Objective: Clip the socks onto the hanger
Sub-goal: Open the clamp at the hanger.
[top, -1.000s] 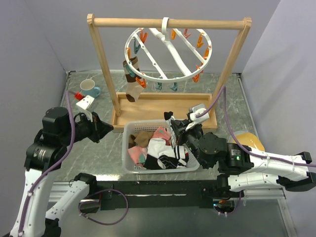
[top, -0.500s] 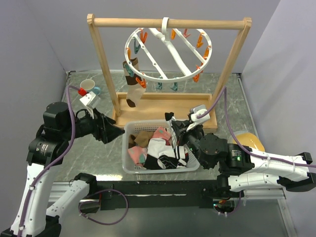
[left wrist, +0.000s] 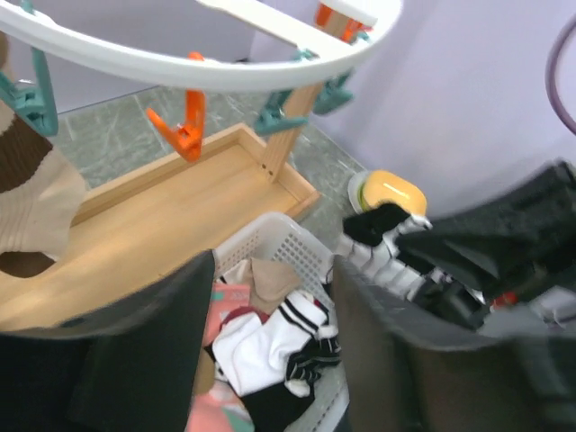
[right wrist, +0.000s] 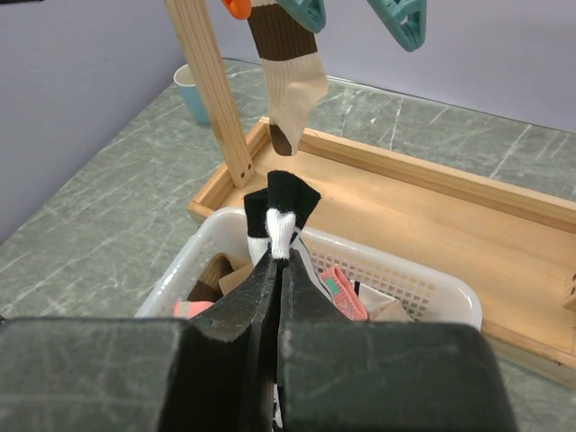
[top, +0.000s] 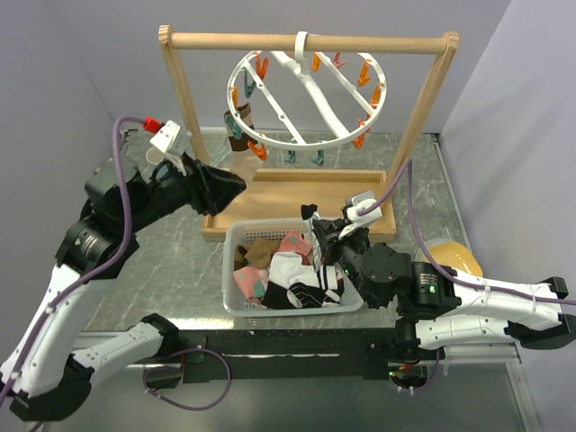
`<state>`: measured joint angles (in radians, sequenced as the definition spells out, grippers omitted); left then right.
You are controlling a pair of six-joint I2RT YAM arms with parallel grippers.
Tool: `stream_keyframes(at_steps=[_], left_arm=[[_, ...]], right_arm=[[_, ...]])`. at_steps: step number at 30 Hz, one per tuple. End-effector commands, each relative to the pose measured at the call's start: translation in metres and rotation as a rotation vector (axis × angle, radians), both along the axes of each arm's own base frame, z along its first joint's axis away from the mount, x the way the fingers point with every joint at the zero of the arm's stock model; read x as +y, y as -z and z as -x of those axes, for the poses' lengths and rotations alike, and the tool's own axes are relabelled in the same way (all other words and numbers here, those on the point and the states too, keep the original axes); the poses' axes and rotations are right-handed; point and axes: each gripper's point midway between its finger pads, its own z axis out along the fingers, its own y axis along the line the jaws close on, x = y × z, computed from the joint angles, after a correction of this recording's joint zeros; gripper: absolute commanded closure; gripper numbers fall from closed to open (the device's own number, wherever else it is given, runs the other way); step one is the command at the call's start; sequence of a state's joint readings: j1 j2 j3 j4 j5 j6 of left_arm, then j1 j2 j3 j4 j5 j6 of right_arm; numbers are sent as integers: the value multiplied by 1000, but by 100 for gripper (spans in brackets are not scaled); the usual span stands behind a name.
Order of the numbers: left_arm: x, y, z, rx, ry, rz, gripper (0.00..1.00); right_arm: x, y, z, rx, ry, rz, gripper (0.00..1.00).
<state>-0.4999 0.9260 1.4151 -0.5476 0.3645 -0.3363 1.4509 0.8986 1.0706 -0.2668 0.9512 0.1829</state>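
Carrying stage: pinching a black-and-white sock tight in the right gripper, mid-frame above the white basket of socks. Holding the left gripper spread and empty beneath the hanger, upper centre. Next, probably: lift to a free orange peg, squeeze it open.

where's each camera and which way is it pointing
Top: high, behind the robot, looking down on hanger and basket; left arm, right arm show.
Left wrist: raised by hanger, facing basket, right arm; open left pincer shows.
Right wrist: over basket, facing hung brown sock; right pincer shut on black-and-white sock.
Shared: wrist views both show basket, hung brown sock.
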Motion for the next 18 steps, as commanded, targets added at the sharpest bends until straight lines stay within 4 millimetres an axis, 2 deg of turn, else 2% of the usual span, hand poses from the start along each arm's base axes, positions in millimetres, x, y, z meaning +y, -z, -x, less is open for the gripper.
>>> stream_keyframes(at_steps=[1, 2, 3, 9, 11, 15, 18], left_arm=[[1, -21, -37, -19, -177, 52, 47], [1, -20, -43, -6, -202, 62, 48], [2, -16, -55, 9, -250, 58, 44], [-15, -11, -72, 47, -265, 76, 41], [-14, -8, -82, 52, -311, 76, 43], [-20, -10, -87, 62, -315, 92, 38], [-26, -13, -85, 60, -292, 103, 39]], right_arm=[[1, -4, -2, -9, 28, -33, 100], [1, -5, -2, -11, 28, -42, 100], [0, -5, -3, -14, 31, -42, 100], [-1, -4, -2, -24, 32, -46, 100], [0, -3, -2, -27, 27, -42, 100], [2, -4, -2, -33, 15, -46, 100], [5, -2, -1, -34, 2, -43, 100]])
